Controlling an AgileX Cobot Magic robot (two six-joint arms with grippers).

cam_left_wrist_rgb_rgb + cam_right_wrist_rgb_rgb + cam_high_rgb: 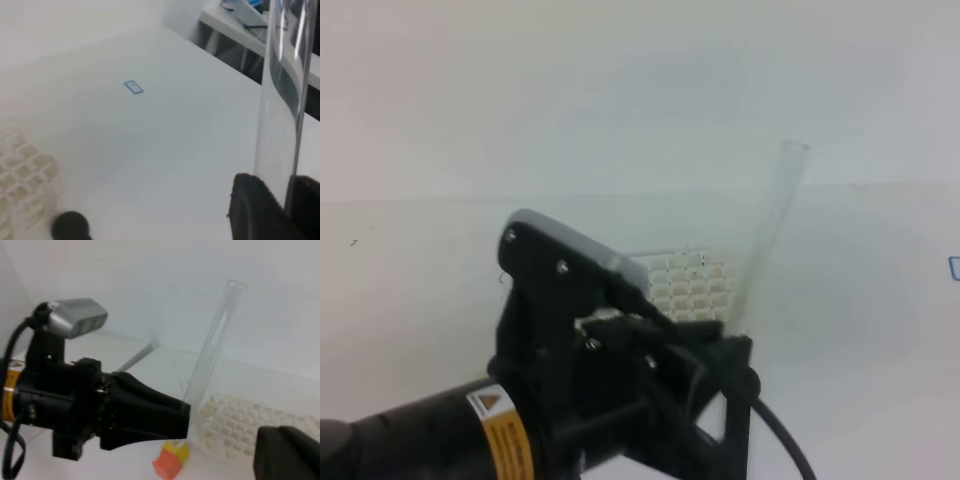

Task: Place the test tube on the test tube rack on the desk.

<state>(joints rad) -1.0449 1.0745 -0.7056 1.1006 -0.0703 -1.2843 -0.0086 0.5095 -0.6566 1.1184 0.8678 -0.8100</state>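
Claws — left (280, 200) grips one test tube (282, 95), right shut — one rack (692, 284).

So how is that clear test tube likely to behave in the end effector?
The test tube looks like thin, clear glass or plastic, so probably fragile and slippery. The left end effector grips only its lower end, so it may pivot. Being round, it would likely roll if laid on the desk.

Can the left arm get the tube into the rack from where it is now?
Probably yes. The left gripper grips the test tube near its lower end, tilted, right by the test tube rack. Nothing visible lies between them, though the tube needs straightening.
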